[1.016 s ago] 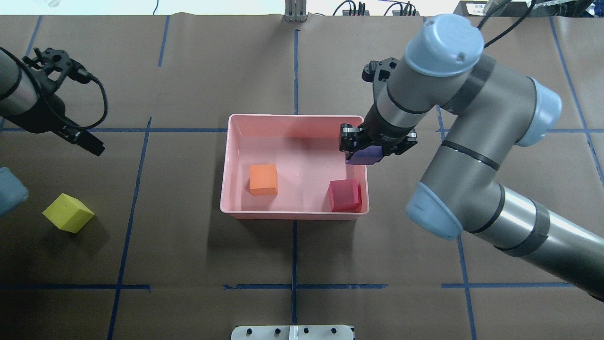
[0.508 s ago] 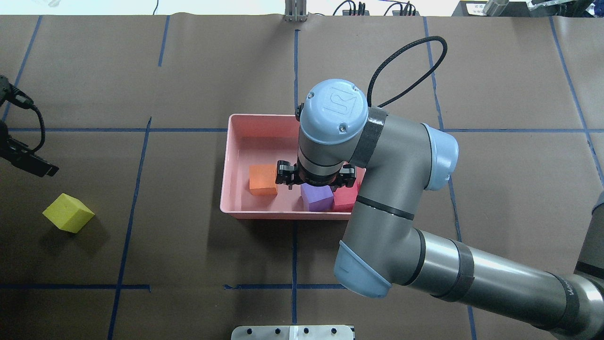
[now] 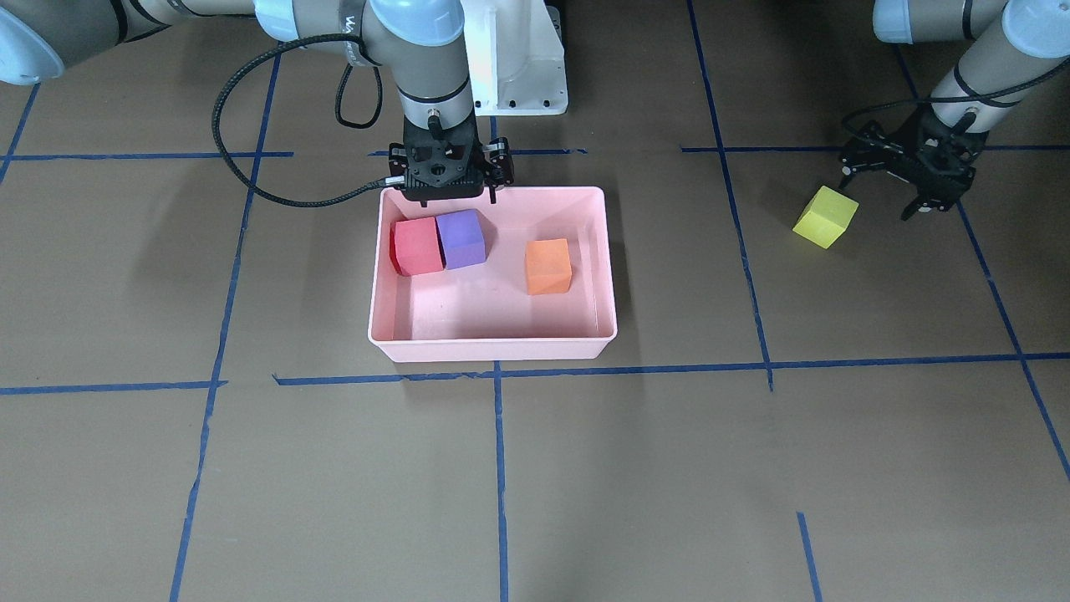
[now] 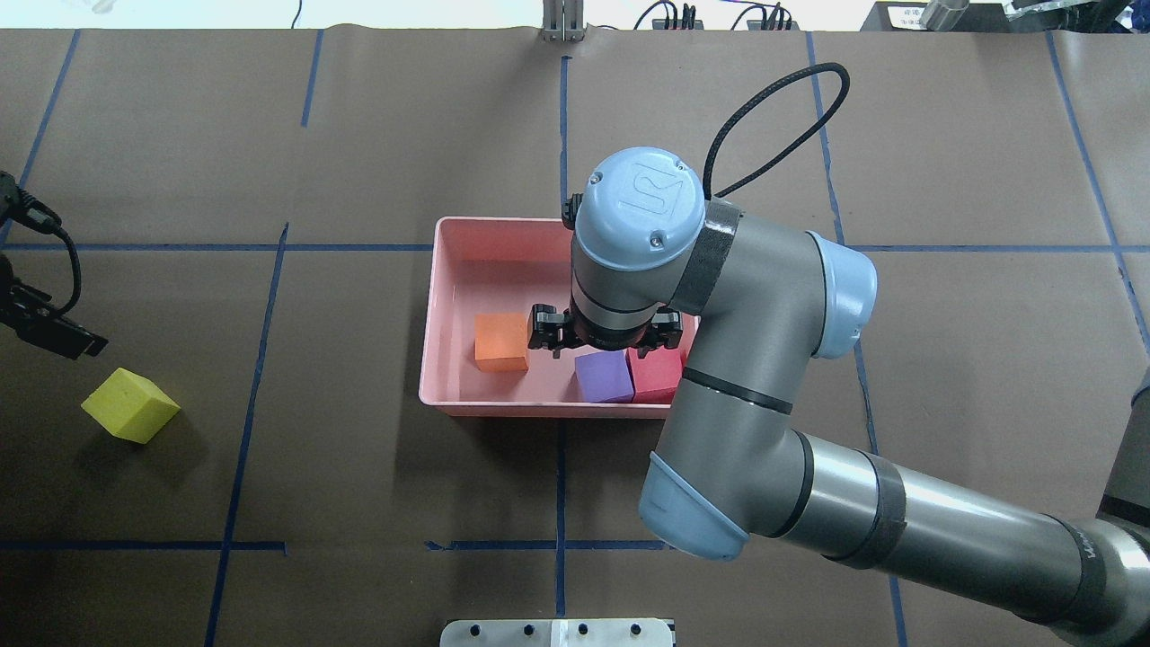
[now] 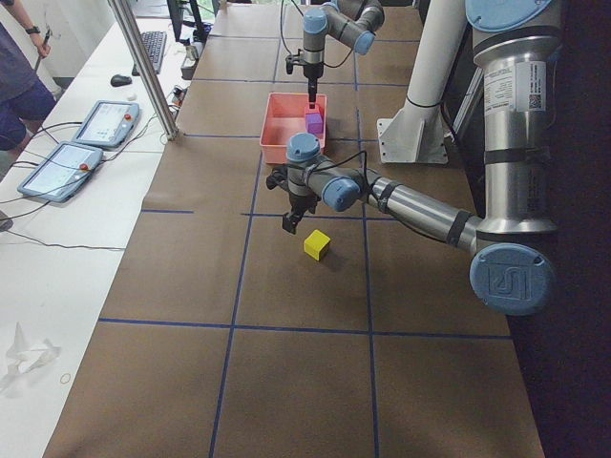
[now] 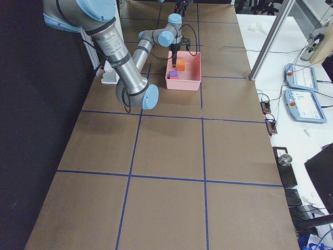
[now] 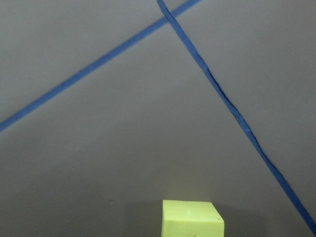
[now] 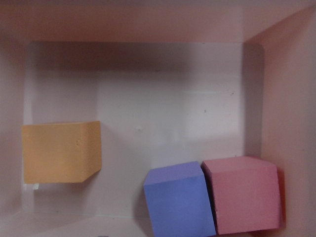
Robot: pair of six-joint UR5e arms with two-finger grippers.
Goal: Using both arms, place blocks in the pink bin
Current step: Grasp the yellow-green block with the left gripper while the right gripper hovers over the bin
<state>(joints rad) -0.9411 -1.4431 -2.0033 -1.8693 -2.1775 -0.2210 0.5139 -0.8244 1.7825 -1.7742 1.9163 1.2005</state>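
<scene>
**Change noted.** A second ago the right gripper [image 3: 451,196] held the purple block [image 4: 604,377] over the far right corner of the pink bin [image 3: 493,349]. Now that block rests on the bin floor by the bin's near edge, touching the red-pink block [image 4: 659,377], which sits in the near right corner. The gripper hangs just above the pair with its jaws spread wide and nothing between them. The wrist cam shows the block standing free.

**Bin contents.** 3 of 4 in: purple, red-pink, and the orange block [image 4: 500,341], which is apart from the others, toward the bin's left wall.

**Outstanding.** The yellow-green block [image 4: 130,406] lies on the table [image 4: 359,467] in its left half, well apart from the bin. The left gripper [image 3: 878,192] has come in from farther back and now hangs near that block on its far side. Its fingers are splayed and it holds nothing. Its wrist cam has the block at the bottom of frame.

**Judgement.** R arm's drop-off is done. The last pick falls to the L arm, approx. three-quarters complete.

**Markings.** There is a "UR" logo on the R arm's blue joint cap [image 4: 642,193]. A white label [image 5: 516,86] w/ a code square is on the L arm's upright link, text too small to read. No writing seen on the blocks or bin.
</scene>
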